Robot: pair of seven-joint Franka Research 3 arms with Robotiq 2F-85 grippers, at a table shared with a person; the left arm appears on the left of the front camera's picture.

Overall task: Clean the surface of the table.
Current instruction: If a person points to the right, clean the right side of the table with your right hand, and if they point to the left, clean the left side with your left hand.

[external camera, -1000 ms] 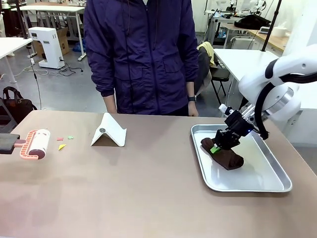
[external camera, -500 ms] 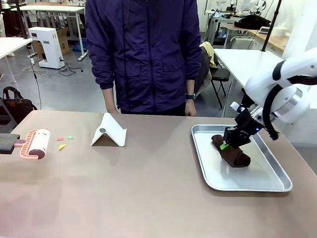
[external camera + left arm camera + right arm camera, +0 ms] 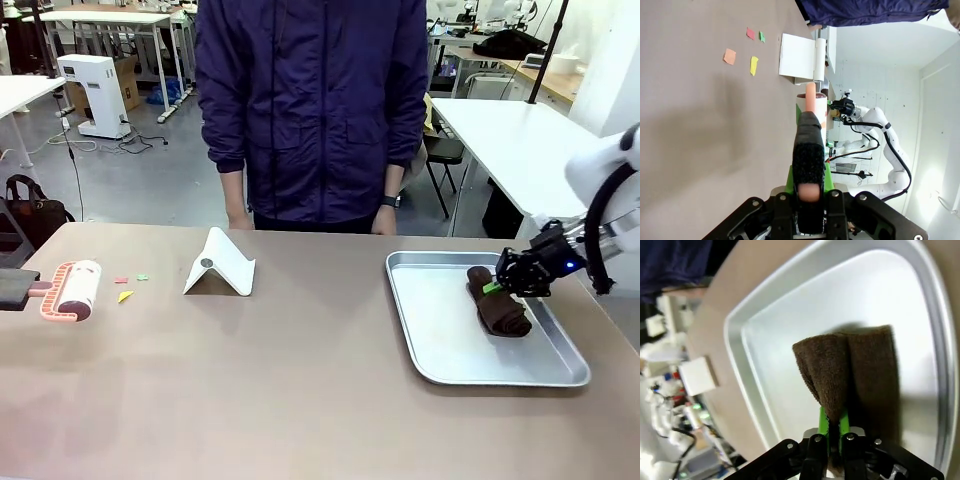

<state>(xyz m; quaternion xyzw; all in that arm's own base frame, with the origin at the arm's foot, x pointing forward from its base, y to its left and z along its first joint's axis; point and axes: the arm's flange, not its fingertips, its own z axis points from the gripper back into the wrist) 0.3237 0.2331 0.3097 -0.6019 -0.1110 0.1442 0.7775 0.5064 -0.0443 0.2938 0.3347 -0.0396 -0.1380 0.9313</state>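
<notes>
The tan-brown table [image 3: 300,390] carries small paper scraps [image 3: 125,296] at its left. Held above the table beside them is a pink and white lint roller [image 3: 75,288]. In the left wrist view my left gripper [image 3: 808,184] is shut on the lint roller's black handle [image 3: 808,150], with the coloured scraps [image 3: 754,65] ahead of it on the table [image 3: 700,130]. A folded brown cloth [image 3: 502,308] lies at the right side of the silver tray [image 3: 440,365]. My right gripper [image 3: 497,286] is shut on the cloth's far end. In the right wrist view my right gripper [image 3: 832,427] pinches the cloth [image 3: 850,370] over the tray [image 3: 765,335].
A white folded stand [image 3: 220,265] sits on the table left of centre. A person in a dark jacket [image 3: 310,110] stands at the far edge, hands hanging down. White-topped tables and a chair stand behind on the right.
My right gripper has moved right and slightly away, dragging the brown cloth from the tray's middle to its right side. The person has shifted a little to the right. The left arm is still.
</notes>
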